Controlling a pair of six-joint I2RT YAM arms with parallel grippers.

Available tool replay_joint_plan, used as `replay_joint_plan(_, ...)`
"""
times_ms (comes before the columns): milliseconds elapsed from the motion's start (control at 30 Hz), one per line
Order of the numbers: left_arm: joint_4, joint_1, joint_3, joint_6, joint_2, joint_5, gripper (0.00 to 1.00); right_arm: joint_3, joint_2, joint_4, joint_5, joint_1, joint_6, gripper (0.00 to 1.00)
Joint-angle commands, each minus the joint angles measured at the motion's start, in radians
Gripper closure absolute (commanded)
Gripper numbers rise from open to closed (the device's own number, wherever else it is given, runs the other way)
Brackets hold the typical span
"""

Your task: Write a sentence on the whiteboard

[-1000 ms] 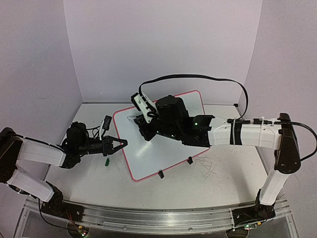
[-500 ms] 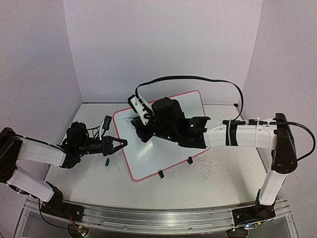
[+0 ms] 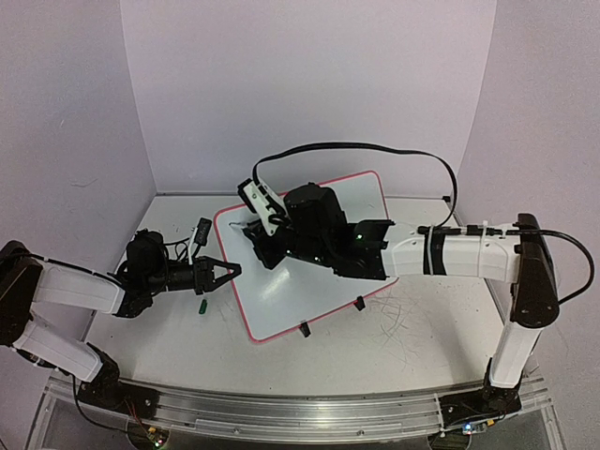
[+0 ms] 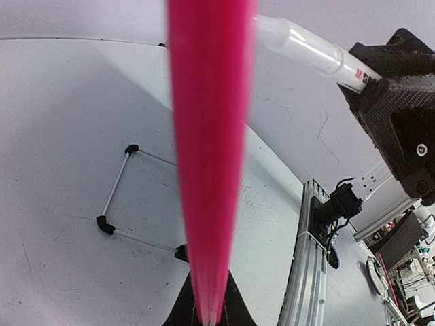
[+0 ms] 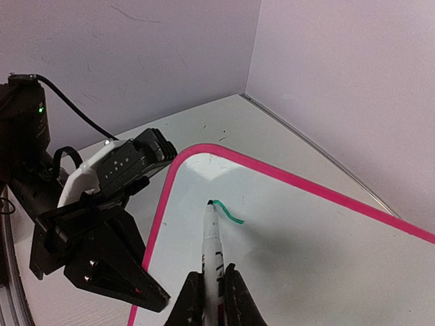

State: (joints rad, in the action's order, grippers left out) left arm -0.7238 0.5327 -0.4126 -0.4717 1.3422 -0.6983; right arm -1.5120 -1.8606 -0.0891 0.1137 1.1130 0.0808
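Lilac walls all round, a pale table (image 3: pixel 422 347) underneath, and your right jaws are closed tight on the marker (image 5: pixel 211 238). They pinch its barrel, with the tip pointing away from the wrist. That tip sits right at one end of the sentence (image 5: pixel 229 212), which is just one short green hooked stroke, nothing you can read. The stroke lies close to a rounded corner of the whiteboard (image 5: pixel 306 258), a little in from the pink rim (image 5: pixel 272 170).

Over to your left jaws: they're clamped on that rim at the board's left edge. From the left wrist the rim (image 4: pixel 211 136) runs straight up the middle of the view, out from between the closed jaws. From the right wrist you can see them biting the edge, down and left of the marker.

Pull back to the top view. The whiteboard lies skewed across the middle of the table, between your two arms. The right arm (image 3: pixel 450 253) reaches over its far half and hides the writing from above. Two black clip feet (image 3: pixel 304 329) sit on the board's near edge. A small green piece (image 3: pixel 201 306) lies on the table just below the left jaws, clear of the board. A black cable (image 3: pixel 375 147) arcs high over the right arm. Faint scribbles (image 3: pixel 403 319) mark the table right of the board.
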Motion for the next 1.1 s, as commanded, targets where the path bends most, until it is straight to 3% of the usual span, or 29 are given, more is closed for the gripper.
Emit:
replay_joint_plan(0, -0.011, 0.005, -0.046, 0.058, -0.007, 0.015, 1.00, -0.029, -0.019, 0.002, -0.018, 0.002, -0.016, 1.00)
replay_joint_plan(1067, -0.008, 0.006, -0.041, 0.054, -0.018, 0.021, 1.00, 0.058, 0.045, 0.028, 0.064, 0.010, -0.029, 1.00)
